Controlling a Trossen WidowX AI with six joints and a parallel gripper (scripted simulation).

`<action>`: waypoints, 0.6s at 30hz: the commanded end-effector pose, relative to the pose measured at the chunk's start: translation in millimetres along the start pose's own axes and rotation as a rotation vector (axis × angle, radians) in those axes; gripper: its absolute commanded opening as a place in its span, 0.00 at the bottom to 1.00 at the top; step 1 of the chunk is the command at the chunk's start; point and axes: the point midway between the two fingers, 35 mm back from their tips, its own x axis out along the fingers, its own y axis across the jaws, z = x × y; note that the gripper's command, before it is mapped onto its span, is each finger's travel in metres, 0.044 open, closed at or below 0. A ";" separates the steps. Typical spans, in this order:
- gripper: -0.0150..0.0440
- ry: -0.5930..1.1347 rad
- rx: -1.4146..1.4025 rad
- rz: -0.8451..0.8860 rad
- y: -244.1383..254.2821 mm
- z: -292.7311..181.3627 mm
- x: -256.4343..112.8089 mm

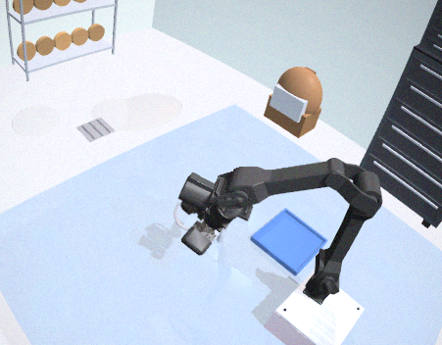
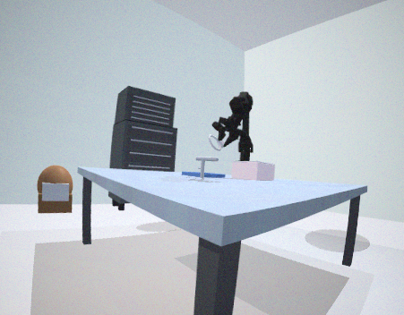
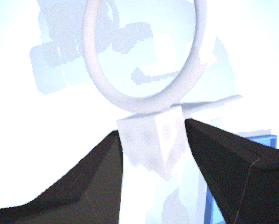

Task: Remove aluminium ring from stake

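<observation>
The aluminium ring (image 1: 175,215) (image 2: 210,142) (image 3: 88,37) is off the stake and in the air, tilted steeply. My gripper (image 2: 223,146) (image 3: 152,126) is shut on its welded tab (image 3: 166,145), a pale block between the two dark fingers; the ring's loop sticks out beyond the fingertips. The steel stake (image 2: 202,171) stands upright on the table with its cross-bar (image 2: 209,158) on top, lower than the ring. In the top view the arm hides most of the stake. The blue tray (image 1: 287,240) (image 2: 193,174) (image 3: 262,136) lies flat to one side of the gripper.
The white-pink base block (image 1: 310,314) (image 2: 253,170) carries the arm beside the tray. The pale blue table (image 1: 114,186) (image 2: 171,190) holds the stake and tray. A dark drawer cabinet (image 1: 408,137) (image 2: 144,145) and a brown rounded object (image 1: 302,88) (image 2: 55,179) stand beyond the table.
</observation>
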 end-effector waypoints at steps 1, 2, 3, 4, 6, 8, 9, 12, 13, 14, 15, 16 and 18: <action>0.25 0.002 -0.003 0.002 1.3 7.2 4.3; 0.25 0.002 -0.003 0.002 1.4 8.7 5.0; 0.25 0.002 -0.003 0.002 1.4 10.3 5.6; 0.25 0.002 -0.003 0.002 1.5 11.8 6.3; 0.25 0.001 -0.003 0.002 1.6 14.8 7.7; 0.25 0.001 -0.003 0.002 1.7 17.8 9.1; 0.25 0.001 -0.003 0.002 1.8 19.3 9.8; 0.25 0.000 -0.002 0.001 1.9 23.8 12.0; 0.25 0.000 -0.002 0.001 1.9 25.3 12.7; 0.25 0.000 -0.002 0.001 1.9 26.5 13.3; 0.25 0.000 -0.002 0.001 2.0 27.3 13.7; 0.25 0.000 -0.002 0.001 2.0 27.5 13.8; 0.25 0.000 -0.002 0.001 2.0 27.5 13.8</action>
